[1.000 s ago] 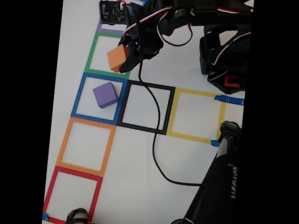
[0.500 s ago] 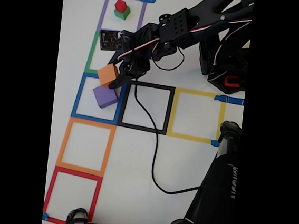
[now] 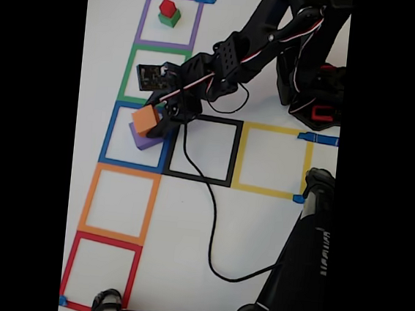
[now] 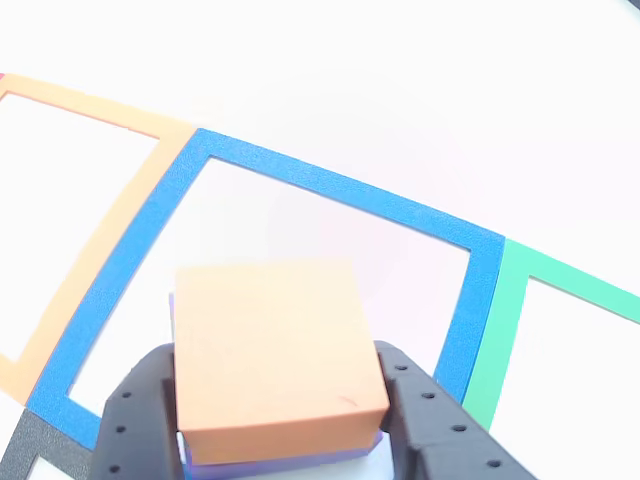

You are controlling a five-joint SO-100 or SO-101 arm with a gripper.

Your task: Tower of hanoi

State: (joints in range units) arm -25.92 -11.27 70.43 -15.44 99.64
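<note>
An orange cube (image 3: 145,119) is held in my gripper (image 3: 154,123), which is shut on it. The cube sits directly over a purple cube (image 3: 146,140) inside the blue taped square (image 3: 110,133). In the other view the orange cube (image 4: 275,355) fills the lower middle, the black fingers (image 4: 140,415) clamp its sides, and a thin rim of the purple cube (image 4: 290,464) shows beneath it. A small red cube (image 3: 167,7) is stacked on a green cube (image 3: 170,19) in the purple taped square at the top of the fixed view.
Taped squares in green (image 3: 129,71), black (image 3: 202,149), yellow (image 3: 272,160), orange (image 3: 117,203) and red (image 3: 99,272) mark the white table. A black cable (image 3: 211,215) trails across the table. The arm's base (image 3: 313,92) stands at upper right; a dark stand (image 3: 300,267) rises at lower right.
The gripper carried the orange cube from over the green square down into the blue square, lowering it onto the purple cube. The red-on-green stack came into view as the arm moved off.
</note>
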